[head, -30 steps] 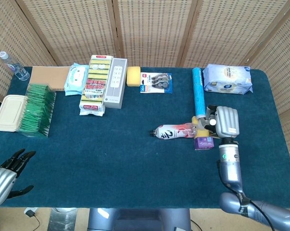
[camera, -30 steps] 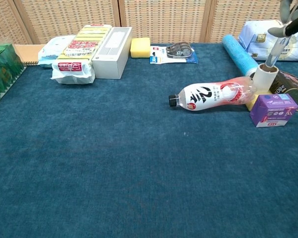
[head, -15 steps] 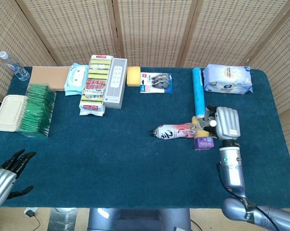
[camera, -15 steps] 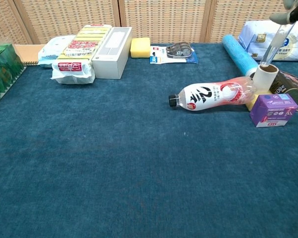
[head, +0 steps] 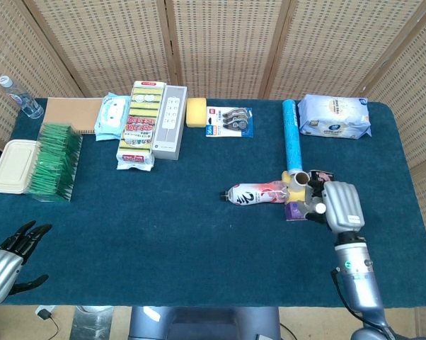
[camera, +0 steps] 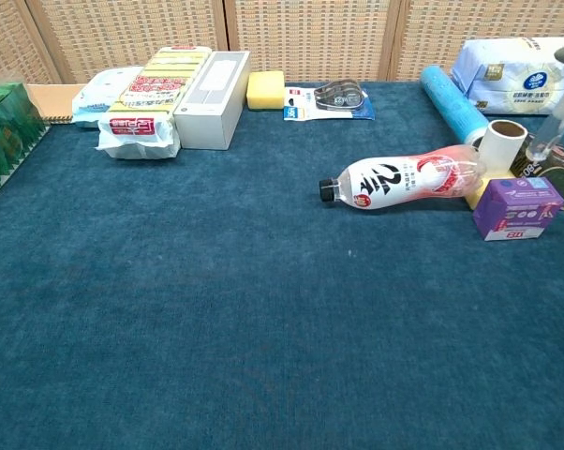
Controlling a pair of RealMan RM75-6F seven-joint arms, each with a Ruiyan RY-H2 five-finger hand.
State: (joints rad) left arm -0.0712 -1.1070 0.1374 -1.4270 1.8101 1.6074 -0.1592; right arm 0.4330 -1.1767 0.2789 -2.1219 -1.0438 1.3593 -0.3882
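The right hand (head: 338,205) had drawn back toward the robot over the last second. Earlier it hung over the tape roll (camera: 503,142) with the end of a held clear tube at the core; now it hovered nearer, above the purple box (camera: 517,207), still gripping the tube, though I could not tell how its fingers lay. The roll stood upright where it had been, touching the yellow block behind the bottle (camera: 404,180), at the near end of the blue tube (head: 291,140). I judged the hand had come away still holding the tube, and the cluster undisturbed. The left hand (head: 8,253) idled at the table's (head: 199,234) near left corner, fingers apart and empty.
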